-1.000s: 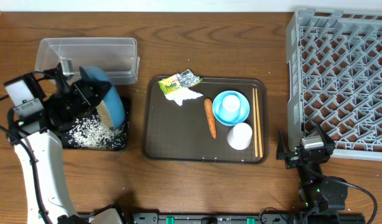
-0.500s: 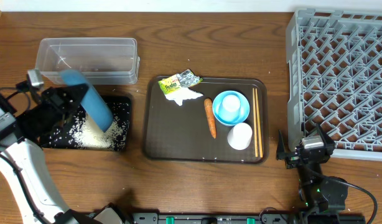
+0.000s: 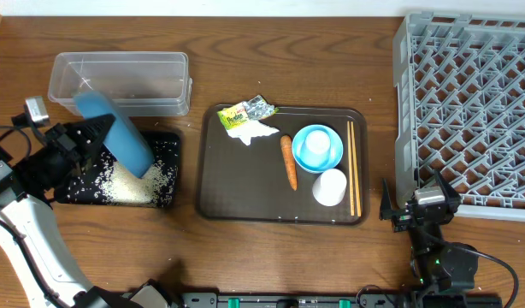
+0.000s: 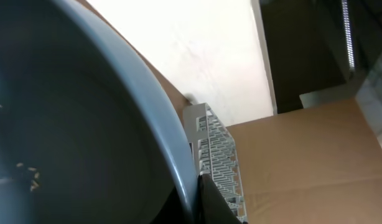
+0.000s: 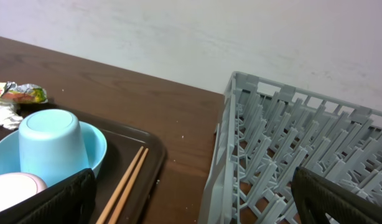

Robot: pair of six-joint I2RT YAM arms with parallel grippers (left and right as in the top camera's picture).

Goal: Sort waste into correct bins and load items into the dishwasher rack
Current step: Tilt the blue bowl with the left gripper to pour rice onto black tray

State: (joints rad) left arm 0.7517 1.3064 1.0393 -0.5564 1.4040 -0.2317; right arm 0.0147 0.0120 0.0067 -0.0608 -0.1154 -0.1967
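My left gripper (image 3: 85,141) is shut on the rim of the wide dark-blue bowl (image 3: 115,133), holding it tipped steeply on edge over the black tray (image 3: 171,147). White rice (image 3: 130,184) lies heaped in that tray. In the left wrist view the bowl's inside (image 4: 66,124) fills the left of the frame, with a few grains stuck to it. On the brown tray (image 3: 237,188) lie the wrapper (image 3: 248,109), tissue (image 3: 252,130), carrot (image 3: 288,161), light-blue bowl (image 3: 318,147), white cup (image 3: 329,186) and chopsticks (image 3: 354,167). My right gripper (image 3: 416,210) stands open and empty beside the rack (image 3: 472,111).
The clear tub (image 3: 121,81) stands just behind the black tray. In the right wrist view the rack's wall (image 5: 290,143) rises close on the right, with the chopsticks (image 5: 125,180) and light-blue bowl (image 5: 54,155) on the left.
My left arm has drawn back to the left and the dark-blue bowl has tipped steeper; its rice now lies in the black tray. The right arm has not moved.
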